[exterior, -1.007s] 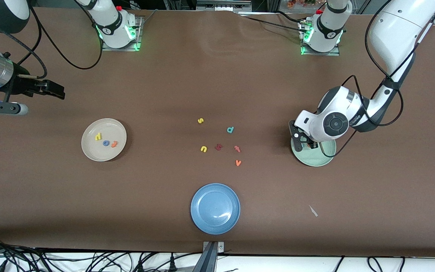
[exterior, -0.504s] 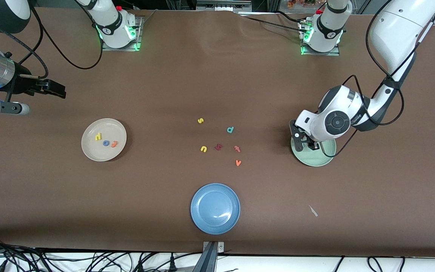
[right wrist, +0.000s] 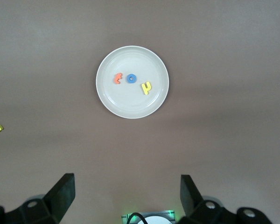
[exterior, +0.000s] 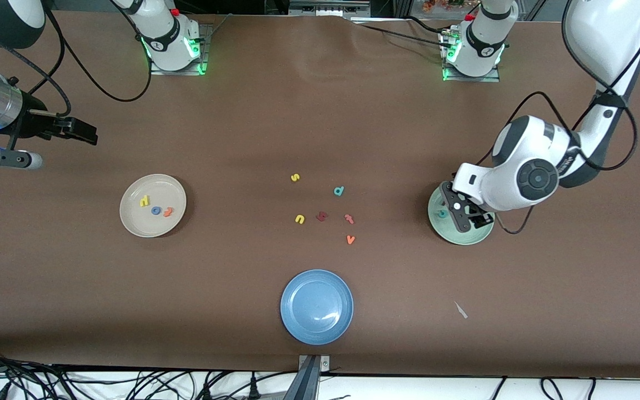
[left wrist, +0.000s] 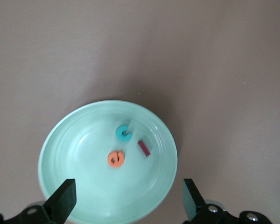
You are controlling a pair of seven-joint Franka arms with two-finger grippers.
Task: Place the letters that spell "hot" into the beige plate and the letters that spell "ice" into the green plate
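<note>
The green plate (left wrist: 60, 135) holds the teal c (left wrist: 123, 133), the dark red i (left wrist: 144, 148) and the orange e (left wrist: 115, 159). My left gripper (left wrist: 129, 205) hangs open over this plate with nothing between its fingers. In the front view the left gripper (exterior: 471, 219) covers part of the green plate (exterior: 448, 232), and only the c (exterior: 441, 213) shows. The beige plate (exterior: 153, 225) carries the yellow h (exterior: 144, 201), blue o (exterior: 156, 210) and orange t (exterior: 169, 211). My right gripper (right wrist: 126, 200) waits open and empty at the right arm's end of the table.
Loose letters lie mid-table: yellow s (exterior: 295, 178), teal d (exterior: 339, 191), yellow u (exterior: 299, 219), a dark reddish letter (exterior: 321, 216), a reddish t-like letter (exterior: 349, 219) and orange v (exterior: 350, 239). A blue plate (exterior: 316, 306) sits nearer the front camera. A pale scrap (exterior: 460, 310) lies nearby.
My left gripper has opened and let the orange e go into the green plate, then risen above it. The right arm has not moved.
</note>
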